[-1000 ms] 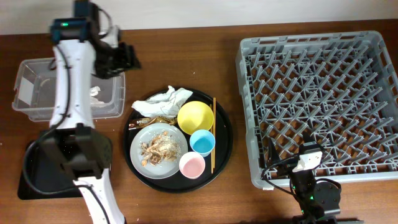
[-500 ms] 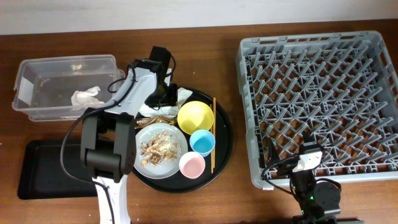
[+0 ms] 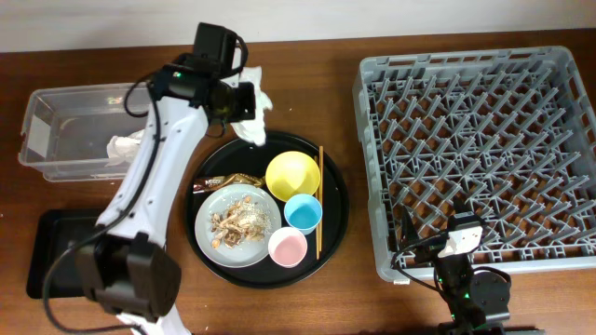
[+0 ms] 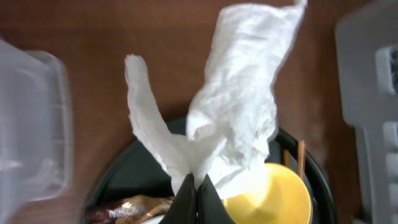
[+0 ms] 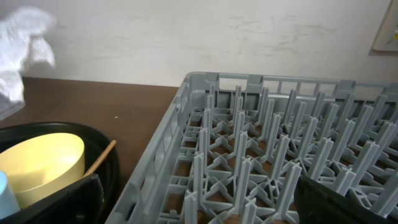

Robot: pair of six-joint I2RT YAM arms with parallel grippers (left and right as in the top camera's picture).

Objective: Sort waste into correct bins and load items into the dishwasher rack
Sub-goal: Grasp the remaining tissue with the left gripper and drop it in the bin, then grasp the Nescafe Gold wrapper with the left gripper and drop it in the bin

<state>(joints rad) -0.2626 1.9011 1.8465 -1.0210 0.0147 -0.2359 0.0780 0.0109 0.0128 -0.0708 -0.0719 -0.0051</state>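
The left hand (image 4: pixel 197 198) is pinched fully closed on the lower end of a crumpled white paper napkin (image 4: pixel 231 106). The napkin stands up past the fingertips in two ragged lobes, and the frame edge clips its top corner in the wrist view. From overhead the hand is mostly hidden under the arm's dark wrist, with only the napkin showing beside it, over the far edge of the round black tray (image 4: pixel 121 177) and the desk (image 3: pixel 307 65). Below the hand to its right sits the yellow bowl (image 4: pixel 273 200), partly covered by the napkin and cropped at the bottom. Below it to the left lies the brown wrapper (image 4: pixel 127 208), blurred and half cut off. The wooden chopsticks (image 4: pixel 300 160) show only as a short stub right of the bowl. The clear plastic box (image 3: pixel 56 140) sits well off to the hand's left and holds a second napkin (image 3: pixel 121 146). Nearer the robot than the hand are the pale-grey plate (image 3: pixel 205 230) carrying flaky food scraps (image 3: pixel 237 221), the light-blue cup (image 3: pixel 303 213) and the pink cup (image 3: pixel 288 247). The arm's base covers part of the shallow black tray (image 3: pixel 47 270). The right hand (image 5: pixel 199 193) is spread wide and holds nothing; only its dark fingertips enter at the bottom corners, with the dishwasher rack (image 5: pixel 280 155) just ahead of it
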